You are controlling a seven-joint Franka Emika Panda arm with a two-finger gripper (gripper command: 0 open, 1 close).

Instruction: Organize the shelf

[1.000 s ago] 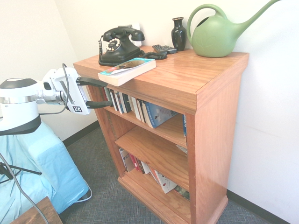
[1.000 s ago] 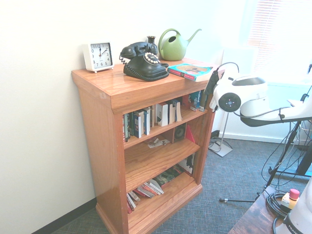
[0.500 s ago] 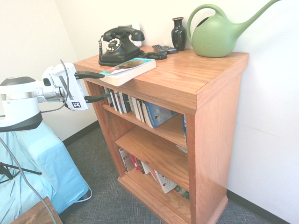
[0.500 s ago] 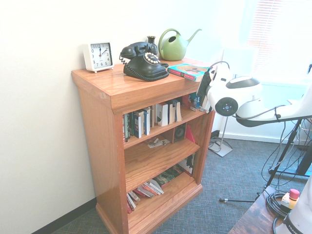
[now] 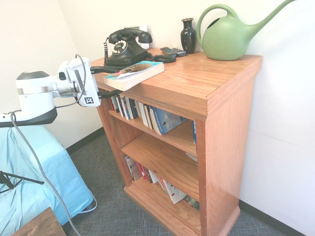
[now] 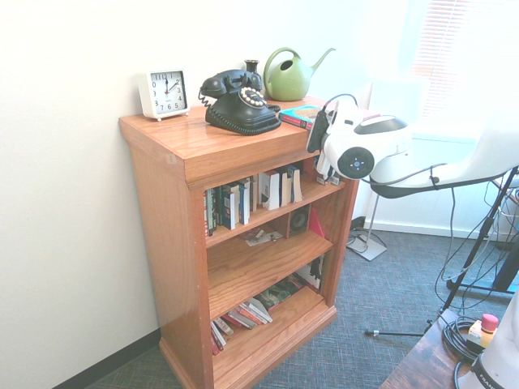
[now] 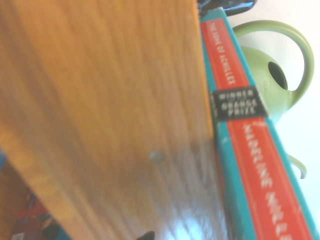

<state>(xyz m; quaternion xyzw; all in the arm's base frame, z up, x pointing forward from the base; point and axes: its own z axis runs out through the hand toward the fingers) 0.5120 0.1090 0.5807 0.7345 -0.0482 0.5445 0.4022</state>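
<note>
**A:** Why is the gripper [image 5: 109, 81] lying level, with its jaws spread wide and nothing in them?

**B:** I judge it is lining up on the book [image 5: 134, 74]. One finger sits above the book's near corner and the other below the book, in front of the front edge of the shelf [image 5: 206, 83] top. Whether either finger touches yet, I cannot tell.

**A:** And why does the book lie flat there?

**B:** It looks out of place: it lies on the top at the front edge with its red and teal spine [image 7: 247, 150] facing the arm, while the other books [image 5: 142, 112] stand on the upper inner level just below. Probably it belongs with them.

**A:** What lies further back?

**B:** The black telephone [image 5: 124, 46] just behind the book, then the dark vase [image 5: 188, 35] and the green watering can [image 5: 231, 37] by the wall. The second exterior view adds a white clock [image 6: 163, 93] at the far corner.
</note>
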